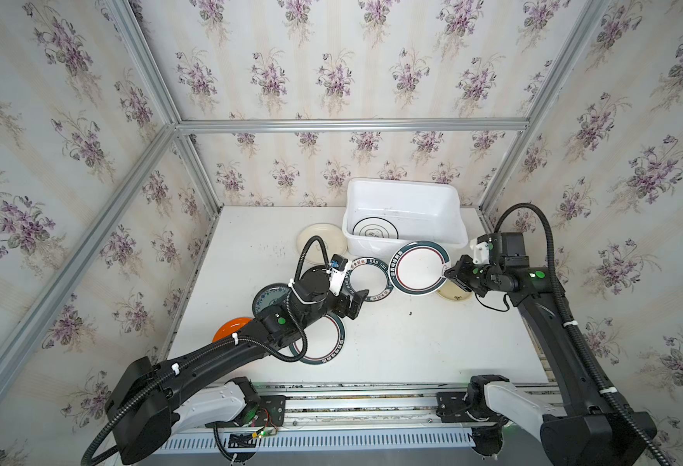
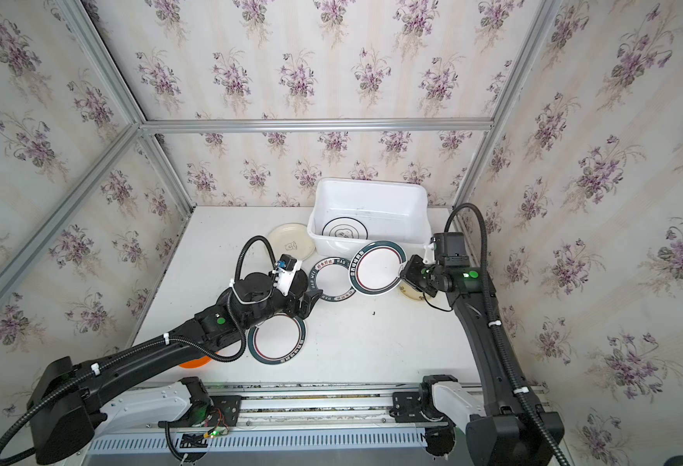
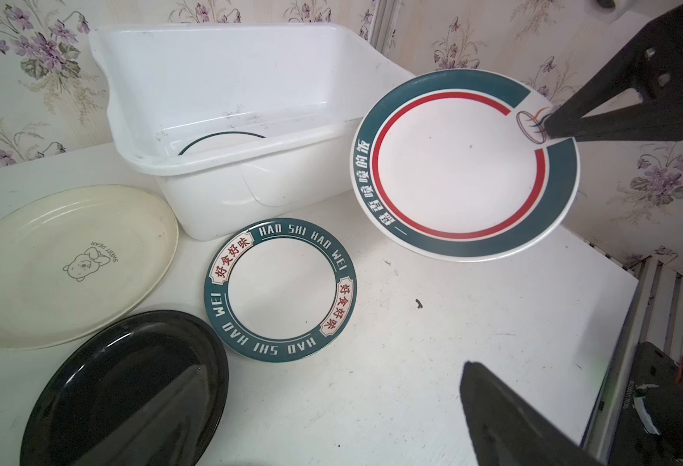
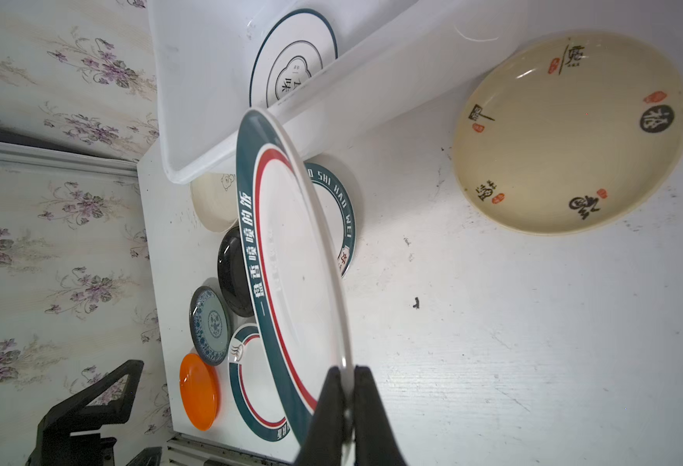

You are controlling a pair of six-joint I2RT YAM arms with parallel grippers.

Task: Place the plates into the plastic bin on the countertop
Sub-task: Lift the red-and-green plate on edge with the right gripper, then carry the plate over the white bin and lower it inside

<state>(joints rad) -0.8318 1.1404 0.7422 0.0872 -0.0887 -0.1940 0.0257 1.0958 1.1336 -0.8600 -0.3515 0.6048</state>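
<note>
My right gripper (image 1: 448,272) (image 4: 347,373) is shut on the rim of a white plate with a teal rim and red ring (image 1: 419,268) (image 2: 377,268) (image 3: 460,169). That plate hangs tilted above the countertop (image 1: 412,343), just in front of the plastic bin (image 1: 408,201) (image 3: 251,68). Inside the bin lies a white plate with a dark ring (image 1: 375,232) (image 4: 291,56). My left gripper (image 1: 354,302) stands open and empty over the table's middle, near the lettered plate (image 1: 368,278) (image 3: 279,288).
On the countertop lie a cream plate (image 3: 61,266), a black plate (image 3: 130,391), a teal-patterned plate (image 4: 210,324), an orange plate (image 4: 199,391), a second teal-and-red-ringed plate (image 2: 277,339) and a pale yellow plate (image 4: 569,133). Aluminium rails (image 1: 372,393) edge the front.
</note>
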